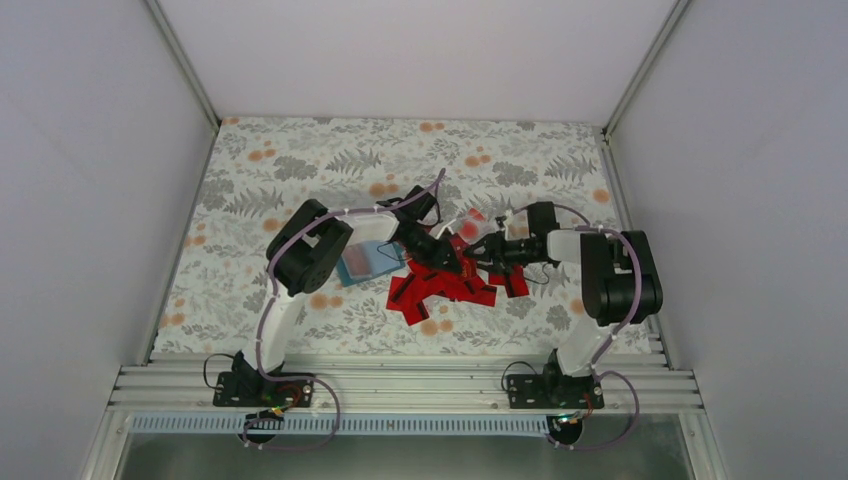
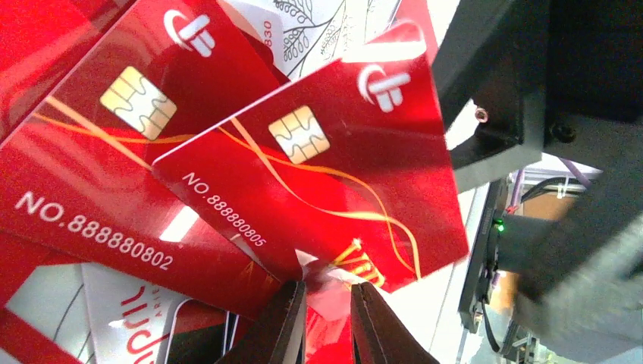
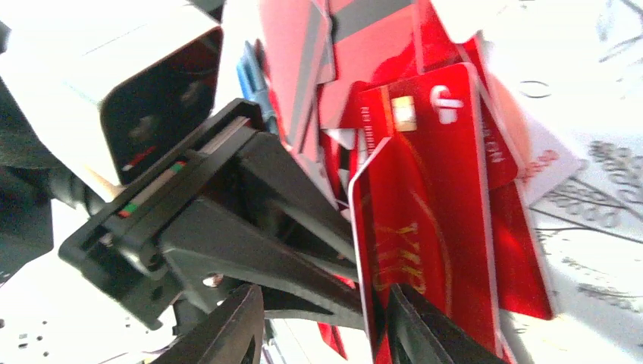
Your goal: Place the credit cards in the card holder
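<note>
**Even light above, glare up close**

The top view is bright and even, lit from above, with faint soft shadows on the counter [image 1: 300, 170]. Both wrist views show white glare on the credit cards [image 2: 364, 152] and foreground blur, perhaps from closeness.

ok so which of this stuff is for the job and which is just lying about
job: cards, holder, left gripper pressing on a card, right gripper, open
not the job: floral cloth, rail
</note>
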Controlling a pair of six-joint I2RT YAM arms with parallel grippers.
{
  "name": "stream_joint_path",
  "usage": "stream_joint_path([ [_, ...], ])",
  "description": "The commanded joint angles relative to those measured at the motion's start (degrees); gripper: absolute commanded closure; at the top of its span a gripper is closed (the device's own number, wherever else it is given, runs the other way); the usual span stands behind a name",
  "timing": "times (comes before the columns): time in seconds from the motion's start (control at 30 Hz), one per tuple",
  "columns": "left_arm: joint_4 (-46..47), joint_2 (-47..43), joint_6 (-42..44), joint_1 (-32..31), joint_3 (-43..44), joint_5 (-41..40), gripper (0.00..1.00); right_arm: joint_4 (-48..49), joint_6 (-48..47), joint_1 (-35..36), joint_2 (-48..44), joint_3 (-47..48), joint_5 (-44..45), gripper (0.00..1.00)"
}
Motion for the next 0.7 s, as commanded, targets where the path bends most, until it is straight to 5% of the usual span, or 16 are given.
stream_joint_path([
  [0.0,-3.58,2.42,-0.18,0.46,-2.5,-2.81,0.83,-3.91,-2.79,-0.09,1.83,1.43,4.0,0.6],
  [0.13,-3.32,2.28,-0.32,0.5,-2.64,-2.71,0.83,-4.22,-2.86,-0.03,2.16,1.02,5.59,0.67],
  [0.37,-3.31,2.4,-0.41,0.67,-1.48,-1.8,0.83,-2.62,-3.03,-0.02,3.48,0.39,4.51,0.95],
  [0.67,-0.42,-1.78,-2.41,2.26,-4.61,-0.74,0.8,-0.52,-3.31,-0.05,3.24,-0.78,0.95,0.96],
])
